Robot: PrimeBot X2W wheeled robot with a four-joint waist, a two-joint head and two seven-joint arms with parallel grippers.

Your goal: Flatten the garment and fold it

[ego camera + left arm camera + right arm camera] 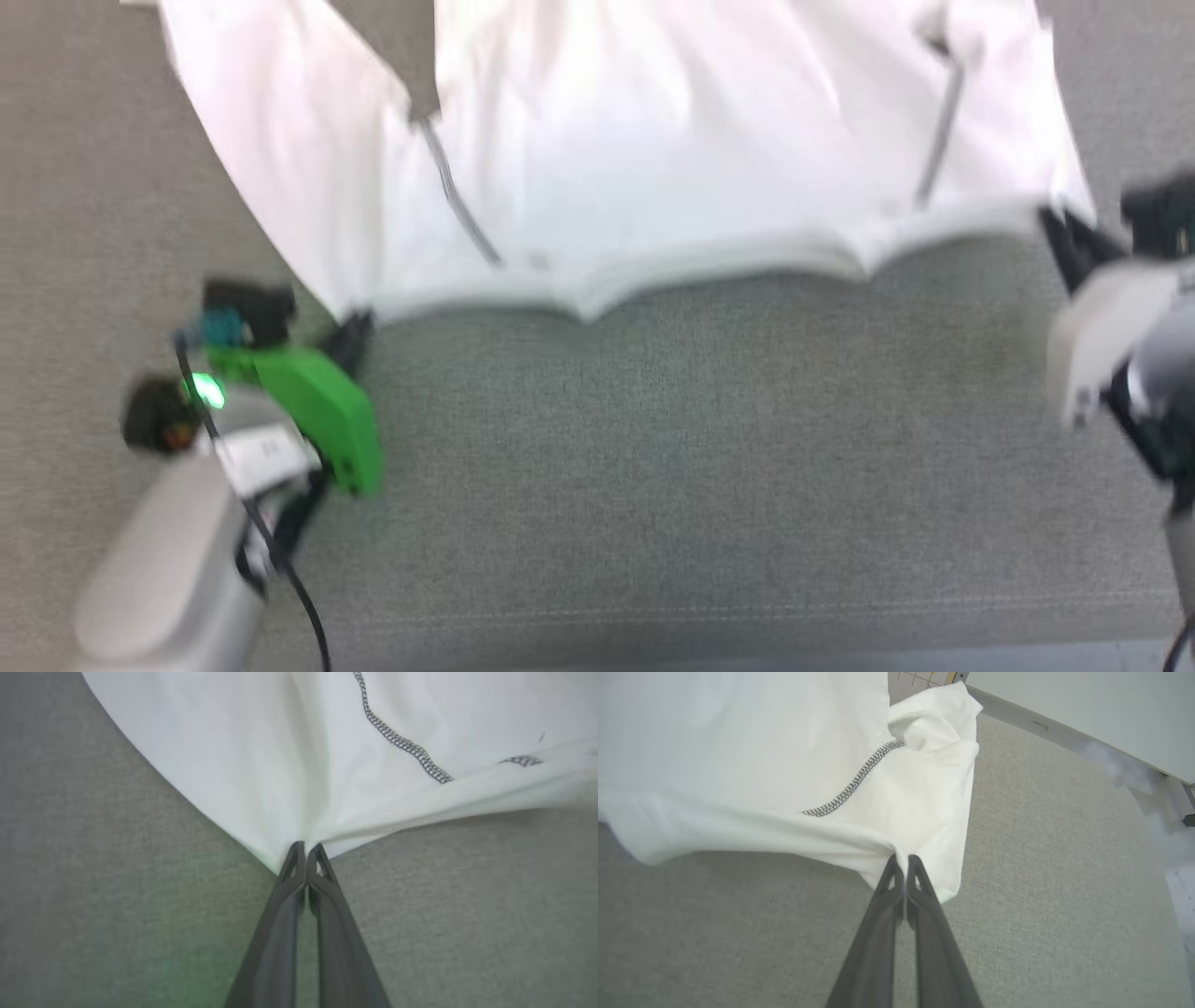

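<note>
The garment [653, 159] is a white T-shirt with dark zigzag seams, spread over the far half of a grey fabric surface in the head view. My left gripper [353, 329] is shut on its near left corner, and the left wrist view shows the cloth [261, 779] pinched between the closed tips [306, 851]. My right gripper [1060, 229] is shut on the near right corner. In the right wrist view the fabric [896, 798] bunches at the closed tips [903, 861]. The near hem sags in scallops between the two grips.
The grey fabric surface [672, 467] runs toward me from the hem. A pale wall or panel [1087, 700] and a grey ledge [1017, 716] border the surface beyond the right corner. A rumpled sleeve [934, 723] lies at that side.
</note>
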